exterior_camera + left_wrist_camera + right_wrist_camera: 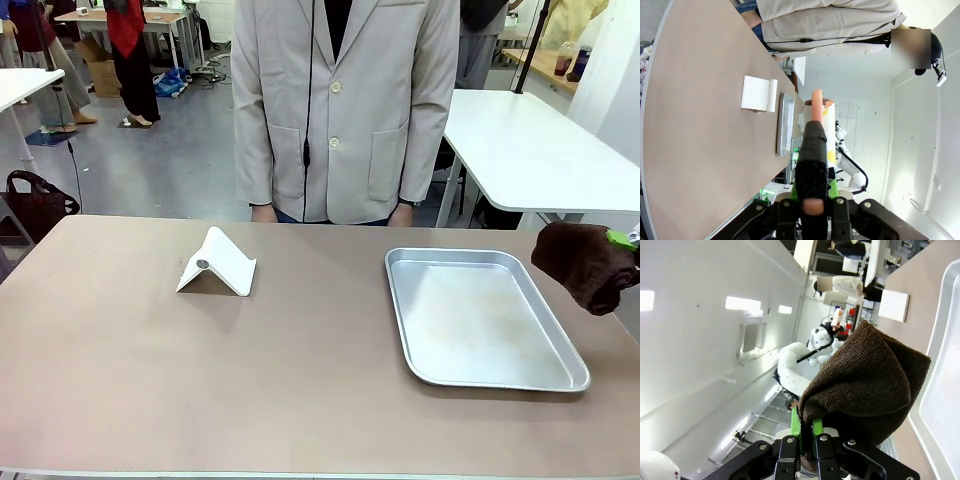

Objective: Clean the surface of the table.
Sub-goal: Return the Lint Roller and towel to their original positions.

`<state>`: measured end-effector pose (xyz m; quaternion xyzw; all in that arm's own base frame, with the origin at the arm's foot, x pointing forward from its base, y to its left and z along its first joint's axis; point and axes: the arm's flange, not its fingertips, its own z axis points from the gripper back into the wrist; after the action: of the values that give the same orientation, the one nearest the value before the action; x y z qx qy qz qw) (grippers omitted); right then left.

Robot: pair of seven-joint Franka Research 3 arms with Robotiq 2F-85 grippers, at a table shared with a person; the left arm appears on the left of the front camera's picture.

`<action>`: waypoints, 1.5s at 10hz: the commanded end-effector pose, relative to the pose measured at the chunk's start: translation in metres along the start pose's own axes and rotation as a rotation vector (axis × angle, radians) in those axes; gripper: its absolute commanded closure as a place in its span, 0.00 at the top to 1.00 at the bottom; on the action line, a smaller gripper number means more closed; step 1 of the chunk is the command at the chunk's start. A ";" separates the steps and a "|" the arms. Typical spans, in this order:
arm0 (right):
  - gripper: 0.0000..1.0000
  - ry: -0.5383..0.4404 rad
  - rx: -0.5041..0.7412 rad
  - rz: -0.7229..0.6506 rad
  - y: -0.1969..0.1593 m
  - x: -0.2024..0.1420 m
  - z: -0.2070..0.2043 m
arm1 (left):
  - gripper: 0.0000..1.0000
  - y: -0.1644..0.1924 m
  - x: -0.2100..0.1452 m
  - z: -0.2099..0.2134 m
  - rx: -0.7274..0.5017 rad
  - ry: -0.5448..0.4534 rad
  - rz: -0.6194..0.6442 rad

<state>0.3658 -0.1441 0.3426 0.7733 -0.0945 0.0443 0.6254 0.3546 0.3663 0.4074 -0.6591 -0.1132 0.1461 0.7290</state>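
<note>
My left claw (812,202) hung above the smooth taupe table (130,370), pinched on a lint roller. Right of the shiny metal tray (480,315) lying on that table, my right claw (805,432) hovered, clamping a nubby brown cloth (588,262).

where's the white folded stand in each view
Front view: the white folded stand sits left of centre on the table, left of the silver tray.
Left wrist view: it lies upper middle, just left of the tray seen edge-on.
Right wrist view: a small white patch at the upper right, beyond the brown cloth.
Shared landmark: the silver tray.
</note>
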 end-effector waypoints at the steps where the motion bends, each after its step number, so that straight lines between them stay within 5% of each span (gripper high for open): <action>1: 0.10 -0.016 0.028 0.003 0.006 0.002 -0.001 | 0.22 -0.003 -0.005 -0.003 -0.004 -0.004 -0.003; 6: 0.10 0.000 0.000 0.000 0.000 0.000 0.000 | 0.22 0.000 0.000 0.000 0.000 0.000 0.000; 8: 0.10 -0.019 -0.083 0.058 0.013 0.011 -0.027 | 0.22 -0.043 -0.001 -0.017 0.013 -0.063 0.009; 12: 0.10 0.067 -0.138 0.078 0.033 0.051 -0.130 | 0.22 -0.142 -0.011 -0.130 0.120 0.009 -0.134; 15: 0.10 0.097 -0.251 0.127 0.020 0.075 -0.217 | 0.22 -0.171 -0.037 -0.222 0.225 0.202 -0.227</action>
<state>0.4376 0.0387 0.4170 0.6936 -0.1053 0.1173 0.7029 0.4183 0.1446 0.5625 -0.5853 -0.1069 0.0266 0.8033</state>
